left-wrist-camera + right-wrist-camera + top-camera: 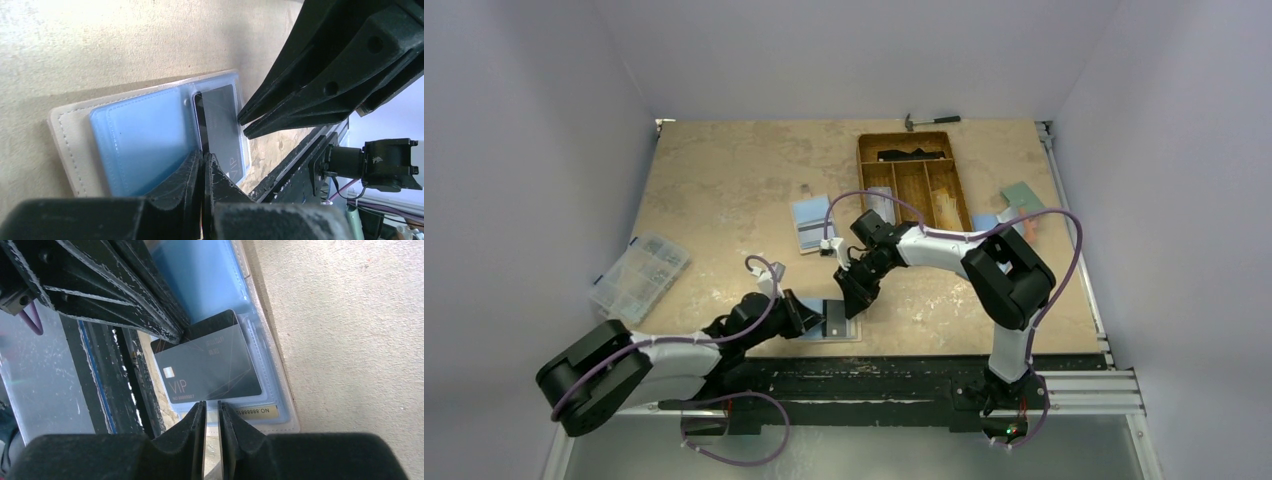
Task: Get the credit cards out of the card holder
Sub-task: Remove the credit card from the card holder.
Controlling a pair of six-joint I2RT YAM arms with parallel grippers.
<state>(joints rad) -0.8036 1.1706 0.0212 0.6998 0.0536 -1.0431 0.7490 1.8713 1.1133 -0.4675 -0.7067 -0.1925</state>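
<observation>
While the holder (140,145) lies open at the table's (724,180) near edge, between the arm bases, a dark card (207,365) sticks partly out of its pocket. I see the left gripper (202,165) with jaws together at the card's corner; pinching or only touching, I cannot tell. The right gripper (211,407) has its jaws slightly apart, just off the card's opposite edge, holding nothing.

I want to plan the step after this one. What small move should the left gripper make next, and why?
Probably draw the dark card clear of the card holder. The left gripper seems shut on the card's corner, the right gripper stands slightly open beside its edge, and the card lies partly over the holder.
</observation>
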